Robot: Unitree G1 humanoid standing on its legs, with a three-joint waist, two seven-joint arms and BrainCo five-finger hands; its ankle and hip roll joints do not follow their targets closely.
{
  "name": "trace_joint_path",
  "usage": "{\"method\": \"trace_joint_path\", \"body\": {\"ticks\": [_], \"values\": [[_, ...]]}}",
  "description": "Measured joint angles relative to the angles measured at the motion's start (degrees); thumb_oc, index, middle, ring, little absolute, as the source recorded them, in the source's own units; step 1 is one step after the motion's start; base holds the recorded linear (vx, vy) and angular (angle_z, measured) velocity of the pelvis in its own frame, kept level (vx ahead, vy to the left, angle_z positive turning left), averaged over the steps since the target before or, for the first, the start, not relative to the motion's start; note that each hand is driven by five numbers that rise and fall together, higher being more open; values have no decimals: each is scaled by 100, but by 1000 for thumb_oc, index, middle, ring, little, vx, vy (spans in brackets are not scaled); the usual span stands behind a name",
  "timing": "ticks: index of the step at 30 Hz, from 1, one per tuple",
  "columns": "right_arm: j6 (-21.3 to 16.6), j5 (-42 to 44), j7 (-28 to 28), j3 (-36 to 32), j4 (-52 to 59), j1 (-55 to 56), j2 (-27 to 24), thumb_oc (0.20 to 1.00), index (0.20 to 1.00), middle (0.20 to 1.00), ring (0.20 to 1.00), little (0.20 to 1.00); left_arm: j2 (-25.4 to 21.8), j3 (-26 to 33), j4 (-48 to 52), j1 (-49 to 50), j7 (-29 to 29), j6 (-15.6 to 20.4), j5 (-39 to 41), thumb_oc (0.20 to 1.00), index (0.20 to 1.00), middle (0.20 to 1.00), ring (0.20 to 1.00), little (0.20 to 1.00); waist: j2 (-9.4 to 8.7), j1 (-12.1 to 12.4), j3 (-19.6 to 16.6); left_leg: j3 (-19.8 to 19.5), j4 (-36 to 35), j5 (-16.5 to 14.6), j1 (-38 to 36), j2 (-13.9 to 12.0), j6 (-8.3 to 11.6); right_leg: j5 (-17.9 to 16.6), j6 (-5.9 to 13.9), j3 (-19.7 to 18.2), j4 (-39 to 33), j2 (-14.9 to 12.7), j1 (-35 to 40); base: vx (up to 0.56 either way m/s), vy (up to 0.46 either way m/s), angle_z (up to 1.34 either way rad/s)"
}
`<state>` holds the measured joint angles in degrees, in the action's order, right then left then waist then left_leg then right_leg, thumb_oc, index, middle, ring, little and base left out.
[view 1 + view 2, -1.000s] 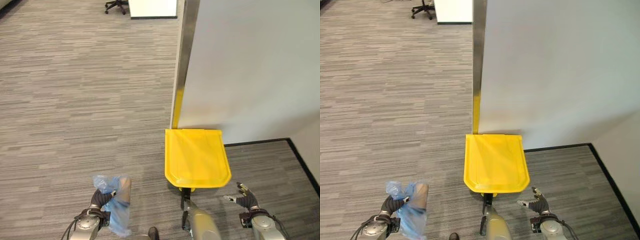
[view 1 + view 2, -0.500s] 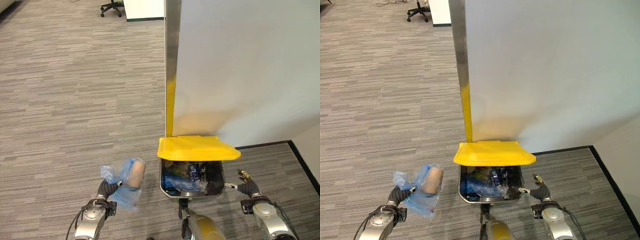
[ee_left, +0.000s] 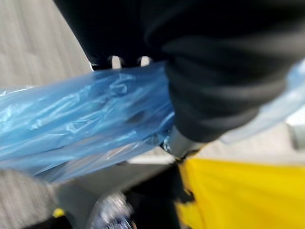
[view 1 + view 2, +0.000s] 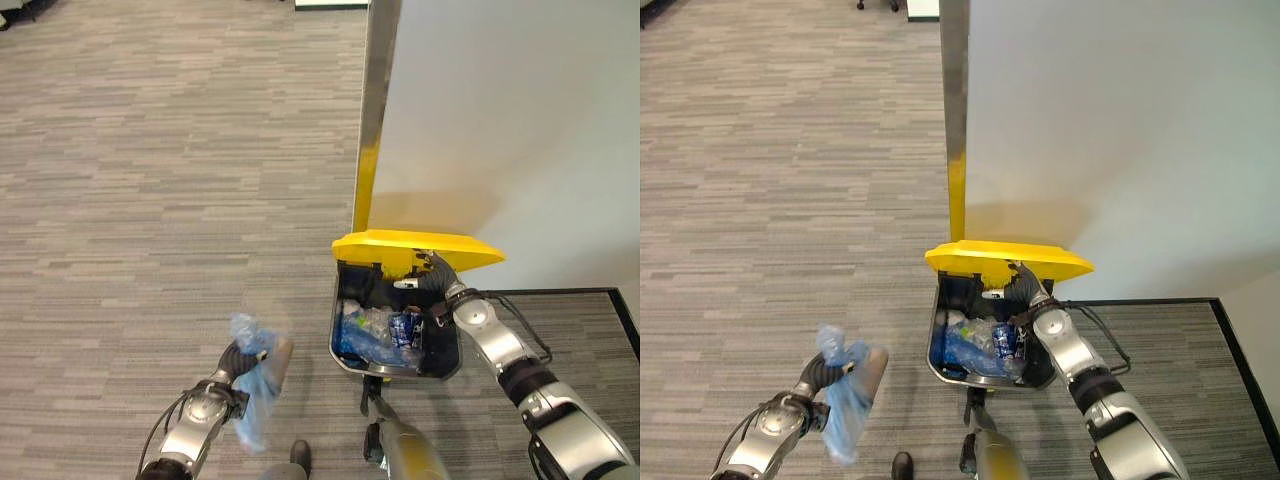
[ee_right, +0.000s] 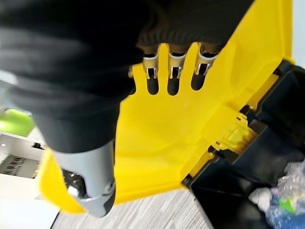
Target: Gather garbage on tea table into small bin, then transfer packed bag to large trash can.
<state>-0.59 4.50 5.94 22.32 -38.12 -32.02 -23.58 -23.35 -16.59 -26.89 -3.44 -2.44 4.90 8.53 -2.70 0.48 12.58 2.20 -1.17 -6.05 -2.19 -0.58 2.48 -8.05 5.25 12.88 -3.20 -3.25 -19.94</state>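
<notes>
The large trash can stands on the carpet against a wall, dark inside, with blue bags and bottles in it. Its yellow lid is tipped up toward the wall. My right hand reaches under the lid, and in the right wrist view its straight fingers press flat on the lid's yellow underside. My left hand is left of the can, shut on the neck of the packed blue bag, which hangs below the hand with a tan roll inside. The left wrist view has the blue bag close by the lid.
A white wall with a metal corner post rises right behind the can. A black baseboard runs along the wall's foot on the right. Grey carpet stretches to the left and ahead.
My right hand has gone from beside the can to under the lid, which now stands higher. The left hand still holds the bag left of the can. The camera has shifted.
</notes>
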Motion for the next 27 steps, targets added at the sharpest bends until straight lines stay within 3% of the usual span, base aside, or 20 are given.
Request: {"method": "trace_joint_path", "body": {"ticks": [9, 13, 19, 21, 24, 25, 26, 27], "values": [[71, 13, 150, 221, -592, -1139, -390, 1000, 1000, 1000, 1000, 1000, -141, -1057, 767, -1560, 12, 189, 158, 200, 200, 200, 200, 200, -28, -51, 437, 16, -11, 3, 12, 60, 2, -116, 22, -6, -20, -22, -31, -37, -11, -1], [71, 23, 165, 487, -684, -1440, -463, 1000, 1000, 1000, 1000, 1000, -78, -1624, 775, -2556, -63, 234, 140, 200, 200, 200, 200, 200, -43, -212, 556, 97, -17, -21, -12, 119, -35, -173, -66, -59, -17, -37, -52, -24, 12, -7], [70, 131, 358, 709, -694, -2019, -468, 1000, 1000, 1000, 1000, 1000, 334, -1983, -560, -3912, -338, 256, -81, 200, 200, 200, 200, 200, -19, -633, 819, 261, 26, -63, 119, 269, -104, -236, -102, -250, 8, -132, -275, -41, 26, -16], [78, 219, 400, 980, -727, -2287, -529, 1000, 1000, 1000, 1000, 1000, 486, -2226, -1287, -4291, -450, 240, -224, 200, 200, 200, 200, 200, -18, -697, 875, 320, 159, -108, 315, 314, -148, -312, -196, -345, 92, -163, -473, -26, 9, -12], [80, 379, 456, 1093, -734, -2626, -562, 1000, 1000, 1000, 1000, 1000, 667, -2395, -2048, -4546, -522, 140, -439, 200, 200, 200, 200, 200, 13, -900, 1176, 345, 220, -124, 417, 364, -150, -317, -204, -363, 142, -187, -550, -9, 2, -2], [79, 446, 492, 1092, -701, -2707, -556, 1000, 1000, 1000, 1000, 1000, 771, -2394, -2412, -4704, -576, 82, -525, 435, 435, 435, 435, 435, 0, -928, 1211, 352, 279, -138, 521, 373, -162, -312, -198, -383, 202, -218, -687, 0, 0, 0], [79, 490, 533, 1090, -650, -2770, -537, 1000, 1000, 1000, 1000, 1000, 839, -2394, -2626, -4798, -606, 10, -534, 1000, 1000, 1000, 1000, 1000, 0, -937, 1265, 349, 304, -142, 612, 398, -165, -315, -199, -402, 208, -239, -775, 17, 2, -6], [75, 560, 541, 1092, -608, -2799, -520, 1000, 1000, 1000, 1000, 1000, 835, -2393, -2653, -4798, -617, -31, -577, 1000, 1000, 1000, 1000, 1000, 8, -967, 1343, 375, 303, -142, 622, 405, -164, -325, -207, -446, 212, -231, -799, 32, -4, -14]]}}
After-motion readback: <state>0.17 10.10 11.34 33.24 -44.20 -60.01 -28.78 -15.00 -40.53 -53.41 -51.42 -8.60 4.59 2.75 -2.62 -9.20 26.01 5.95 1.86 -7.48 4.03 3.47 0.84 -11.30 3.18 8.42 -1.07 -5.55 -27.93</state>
